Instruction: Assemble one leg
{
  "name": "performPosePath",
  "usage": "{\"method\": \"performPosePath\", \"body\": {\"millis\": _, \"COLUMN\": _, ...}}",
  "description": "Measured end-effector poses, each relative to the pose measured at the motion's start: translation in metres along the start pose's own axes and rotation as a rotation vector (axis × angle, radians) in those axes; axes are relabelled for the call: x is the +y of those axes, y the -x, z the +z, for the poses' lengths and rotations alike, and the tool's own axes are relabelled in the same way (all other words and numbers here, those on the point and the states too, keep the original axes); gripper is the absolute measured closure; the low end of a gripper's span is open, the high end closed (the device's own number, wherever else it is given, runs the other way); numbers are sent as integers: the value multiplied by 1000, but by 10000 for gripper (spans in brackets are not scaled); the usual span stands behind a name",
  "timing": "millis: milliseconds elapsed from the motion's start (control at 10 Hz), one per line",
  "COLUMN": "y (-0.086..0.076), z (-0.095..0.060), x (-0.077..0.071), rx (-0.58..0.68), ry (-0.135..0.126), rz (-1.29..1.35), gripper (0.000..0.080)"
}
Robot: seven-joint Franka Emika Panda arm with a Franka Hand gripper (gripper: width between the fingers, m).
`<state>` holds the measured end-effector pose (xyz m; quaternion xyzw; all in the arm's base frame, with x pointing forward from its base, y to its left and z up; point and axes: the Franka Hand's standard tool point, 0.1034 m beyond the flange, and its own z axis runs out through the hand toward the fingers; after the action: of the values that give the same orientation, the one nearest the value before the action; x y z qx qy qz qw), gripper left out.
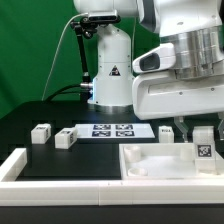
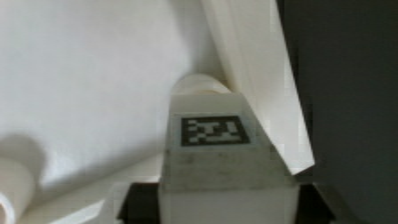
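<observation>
Here the gripper [image 1: 203,132] was closed on the leg [image 1: 203,148], a small matte white block with a square tag. It was held over the smooth, raised-rim tray top [image 1: 150,168] near the bench [image 1: 30,118] edge on the exterior view's right. Good practice called for keeping the leg upright and square to the rim corner.

Leg [image 2: 221,135]: white plastic, matt, faintly grainy face. Tag on it is a flat black-and-white print, no gloss.
Tray part [image 1: 140,152]: white plastic, smooth, slight sheen along rim.
Marker board [image 1: 112,130]: thin white sheet, matt, printed tags.
Table [image 1: 20,125]: black surface, matt, no glare.
Arm shell [image 1: 110,75]: white moulded plastic, smooth, semi-gloss with soft highlights.
Backdrop [image 1: 30,50]: green, matt; material cannot be confirmed.
</observation>
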<state>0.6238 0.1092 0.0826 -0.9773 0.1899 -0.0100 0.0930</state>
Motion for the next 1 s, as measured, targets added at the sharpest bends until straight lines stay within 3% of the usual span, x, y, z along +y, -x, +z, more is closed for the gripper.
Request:
{"method": "performPosePath", "body": {"millis": 200, "y": -2, "z": 0, "x": 0, "rx": 10, "ry": -6, "rz": 269, "gripper": 502}}
{"method": "performPosePath", "body": {"millis": 500, "y": 2, "z": 3, "x": -3, "rx": 13, "ry": 5, "rz": 613, "gripper": 502}}
{"method": "performPosePath", "body": {"millis": 900, "y": 6, "z": 4, "x": -7, "rx": -32, "ry": -23, "rz": 930, "gripper": 502}}
{"method": "performPosePath", "body": {"millis": 1000, "y": 7, "z": 5, "x": -9, "rx": -34, "ry": -26, "rz": 930, "gripper": 386}}
